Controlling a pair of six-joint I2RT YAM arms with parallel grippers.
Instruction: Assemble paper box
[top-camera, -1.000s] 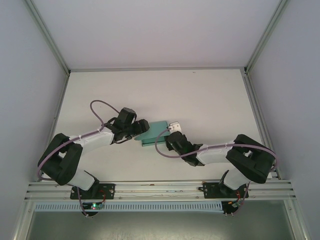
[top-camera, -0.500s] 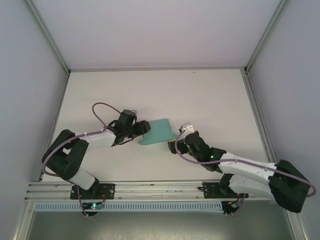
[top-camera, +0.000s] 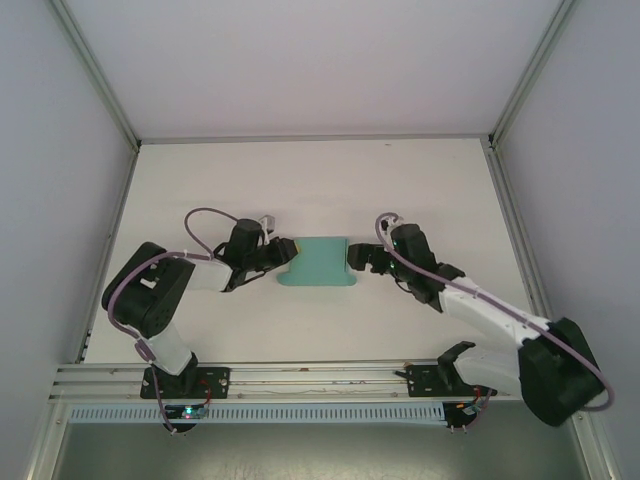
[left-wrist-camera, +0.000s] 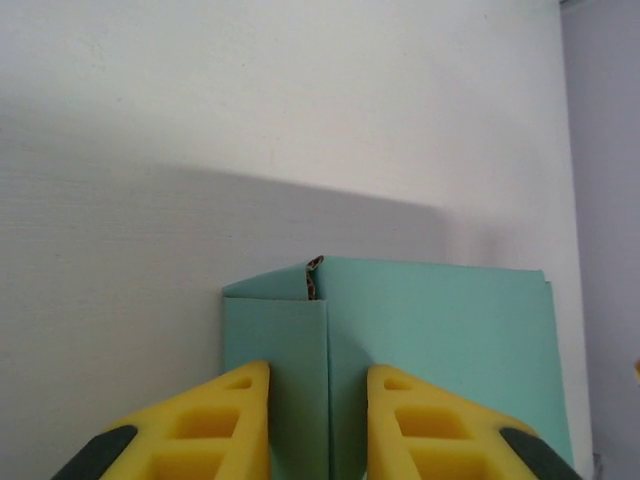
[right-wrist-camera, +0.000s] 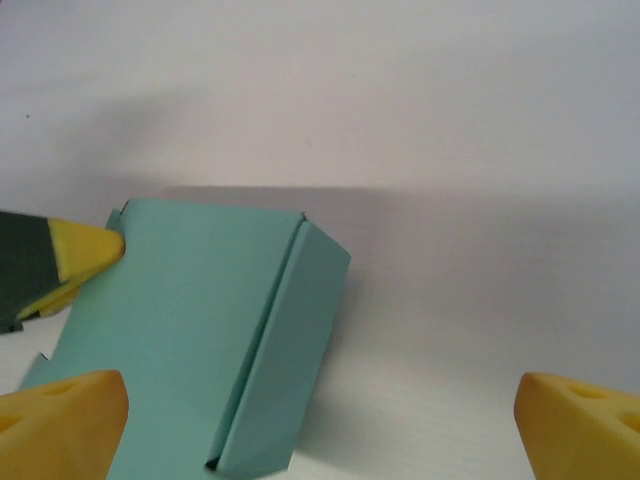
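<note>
Left claw (left-wrist-camera: 318, 372) narrow astride end fold of teal-green thin-card paper box (top-camera: 318, 262), grip unclear; right claw (right-wrist-camera: 320, 390) wide. Best: pinch at crease, keep box flat on white surface (top-camera: 400, 190).

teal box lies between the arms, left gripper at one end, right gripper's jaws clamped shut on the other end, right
No: on the right gripper the jaws stand wide open at that end of the paper box, not clamped on it; the right wrist view shows this. The box does lie between the arms, with the left gripper at one end.
</note>
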